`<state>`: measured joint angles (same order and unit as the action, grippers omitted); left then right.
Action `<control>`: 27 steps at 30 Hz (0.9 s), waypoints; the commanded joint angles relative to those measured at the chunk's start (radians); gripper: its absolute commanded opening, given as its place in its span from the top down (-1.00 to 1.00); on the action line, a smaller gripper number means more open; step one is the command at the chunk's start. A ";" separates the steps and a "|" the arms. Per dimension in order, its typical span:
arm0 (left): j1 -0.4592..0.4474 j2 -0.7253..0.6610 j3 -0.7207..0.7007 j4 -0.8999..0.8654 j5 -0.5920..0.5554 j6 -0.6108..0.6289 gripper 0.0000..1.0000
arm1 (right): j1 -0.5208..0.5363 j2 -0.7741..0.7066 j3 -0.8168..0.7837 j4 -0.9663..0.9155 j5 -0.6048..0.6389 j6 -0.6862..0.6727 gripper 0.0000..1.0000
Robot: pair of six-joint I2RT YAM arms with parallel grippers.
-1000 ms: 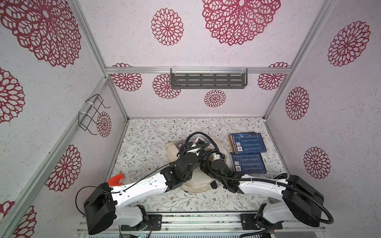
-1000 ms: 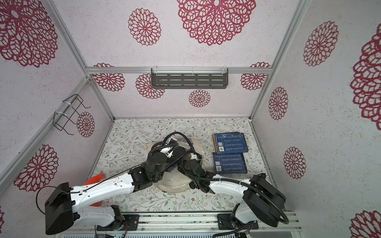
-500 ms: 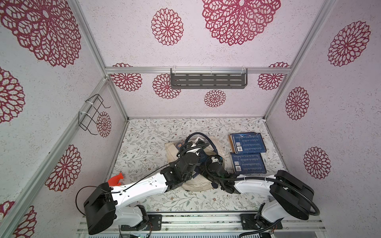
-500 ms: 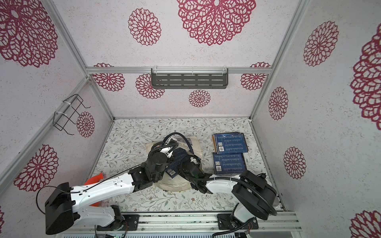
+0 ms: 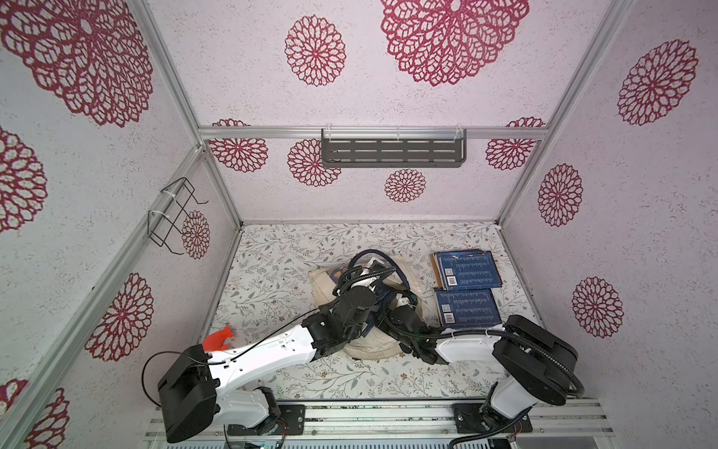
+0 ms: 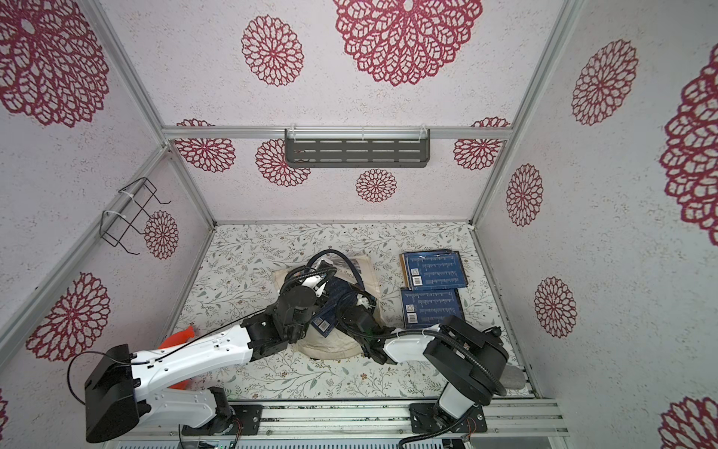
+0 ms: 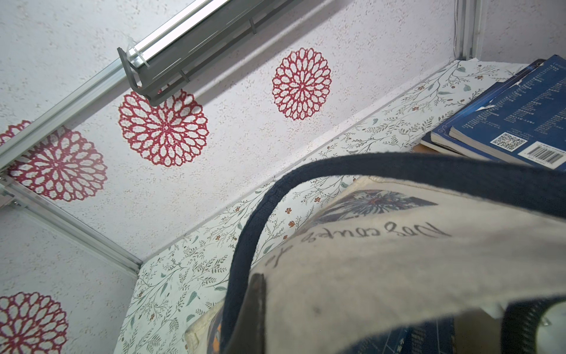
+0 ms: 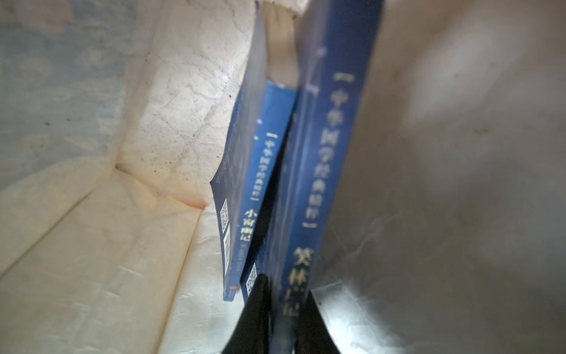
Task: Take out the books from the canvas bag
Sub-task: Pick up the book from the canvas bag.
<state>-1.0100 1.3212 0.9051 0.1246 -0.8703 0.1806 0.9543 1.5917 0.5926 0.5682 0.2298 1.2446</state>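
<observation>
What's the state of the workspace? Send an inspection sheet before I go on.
Surface: floral-print tabletop, no spill seen.
Job's things: canvas bag mid-table; inside it stand the held book and a second book; far stack and near stack of dark blue books lie flat to its right.
Clutter: orange plastic piece at the left edge.
Claws: left claw shut on the bag's rim; right claw inside the bag, shut on the held book's spine.
Cables: black hose along the right arm; no snag seen.
Surroundings: grey slotted shelf on the back wall, wire rack on the left wall.
</observation>
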 commanded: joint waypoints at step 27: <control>0.146 0.074 0.182 -0.277 0.059 -0.329 1.00 | -0.004 -0.514 -0.015 -0.328 -0.126 -0.500 1.00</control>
<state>-0.8825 1.3926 1.0637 -0.1162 -0.8154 -0.0872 0.9535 1.1419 0.5804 0.2287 0.1001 0.8410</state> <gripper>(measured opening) 0.067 0.109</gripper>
